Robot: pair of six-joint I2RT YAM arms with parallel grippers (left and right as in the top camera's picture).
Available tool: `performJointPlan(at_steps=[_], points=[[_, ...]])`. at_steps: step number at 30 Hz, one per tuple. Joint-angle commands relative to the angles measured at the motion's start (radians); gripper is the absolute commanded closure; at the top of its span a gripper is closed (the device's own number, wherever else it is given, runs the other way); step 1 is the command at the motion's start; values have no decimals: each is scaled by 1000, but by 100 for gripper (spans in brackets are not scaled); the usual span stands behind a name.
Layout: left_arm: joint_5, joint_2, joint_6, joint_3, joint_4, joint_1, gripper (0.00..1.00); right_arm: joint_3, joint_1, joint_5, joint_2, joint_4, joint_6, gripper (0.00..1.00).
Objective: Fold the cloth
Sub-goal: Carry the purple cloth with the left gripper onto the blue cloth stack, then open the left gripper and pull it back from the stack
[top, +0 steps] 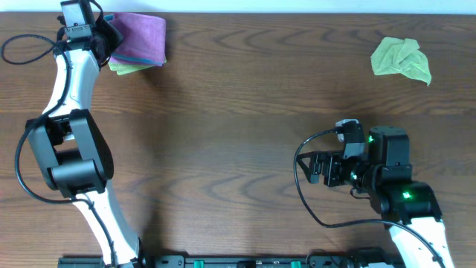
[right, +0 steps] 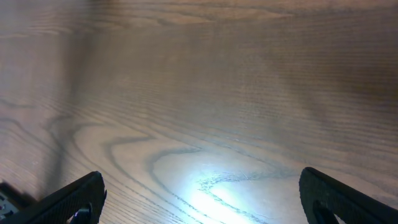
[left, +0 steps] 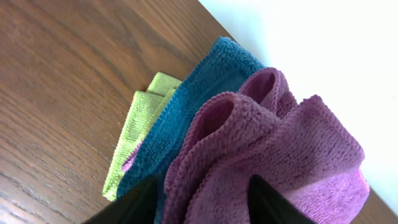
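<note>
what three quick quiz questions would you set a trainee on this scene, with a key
1. True or false: the crumpled green cloth lies right beside the cloth stack.
2. Which colour of cloth sits between the fingers of the left gripper? A purple, B blue, C green.
3. Fill in: the right gripper is ____ above the table.
Key: 1 false, they lie at opposite ends; 2 A, the purple cloth; 3 open.
</note>
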Motion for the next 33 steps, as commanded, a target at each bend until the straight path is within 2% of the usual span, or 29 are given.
performJointPlan(at_steps=[1,8,18,22,33], points=[[-21,0,23,28,-3,8,44,-5,-9,-8,-1,-2,10,1],[-47,0,43,28,-5,11,22,-5,-9,-8,-1,-2,11,1],[-46,-23,51,28,-57,52,18,-5,-9,-8,-1,-2,11,1],[-43,-65,93,28,-62,53,17,-5,-9,-8,-1,-2,10,1],[-28,-216,100,28,-185,53,11,-5,-9,-8,-1,-2,11,1]])
